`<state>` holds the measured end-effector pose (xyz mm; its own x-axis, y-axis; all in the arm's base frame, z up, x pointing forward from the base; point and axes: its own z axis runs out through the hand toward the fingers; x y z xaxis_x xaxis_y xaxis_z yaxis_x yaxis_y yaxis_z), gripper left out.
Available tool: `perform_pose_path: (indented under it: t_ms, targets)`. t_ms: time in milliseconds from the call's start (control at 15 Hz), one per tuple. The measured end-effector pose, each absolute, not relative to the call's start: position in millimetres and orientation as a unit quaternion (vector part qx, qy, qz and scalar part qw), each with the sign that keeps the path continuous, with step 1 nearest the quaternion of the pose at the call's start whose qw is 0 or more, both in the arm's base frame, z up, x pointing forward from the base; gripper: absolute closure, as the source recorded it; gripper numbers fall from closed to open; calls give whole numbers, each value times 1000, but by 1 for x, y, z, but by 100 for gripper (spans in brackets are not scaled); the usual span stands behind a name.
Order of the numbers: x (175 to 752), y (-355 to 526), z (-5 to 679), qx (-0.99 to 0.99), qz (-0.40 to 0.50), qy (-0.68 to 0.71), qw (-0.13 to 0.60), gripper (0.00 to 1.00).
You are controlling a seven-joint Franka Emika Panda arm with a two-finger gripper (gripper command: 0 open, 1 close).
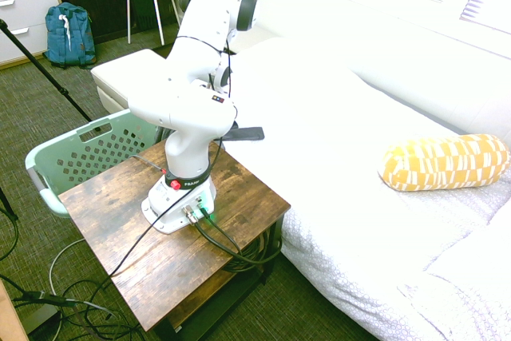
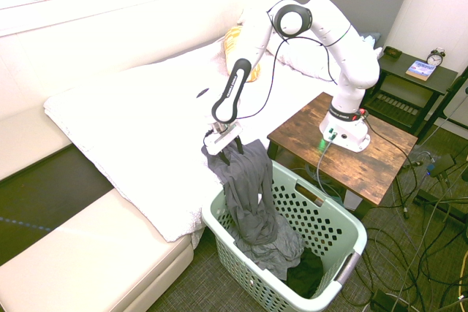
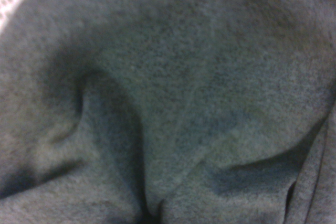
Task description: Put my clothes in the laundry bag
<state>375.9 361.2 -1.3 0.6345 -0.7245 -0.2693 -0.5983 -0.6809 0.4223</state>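
The tool [image 2: 225,145] is sitting wide open over the laundry bag [image 2: 333,218], with the clothes [image 2: 252,206] draping down inside it.

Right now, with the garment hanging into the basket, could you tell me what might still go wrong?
1. The garment drapes from the hand over the basket's rim nearest the bed; its top could catch there or slip outside as it falls.
2. Fabric bunches up by the hand, so cloth might snag on a finger when the arm lifts.
3. The hand hangs low near the rim and might bump it.
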Motion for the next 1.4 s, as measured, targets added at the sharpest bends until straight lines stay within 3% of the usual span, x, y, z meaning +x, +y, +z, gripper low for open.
perform_pose_path:
  t_ms: [1400]
  targets:
    - [383,360,18,893,-229,-369,120,100]
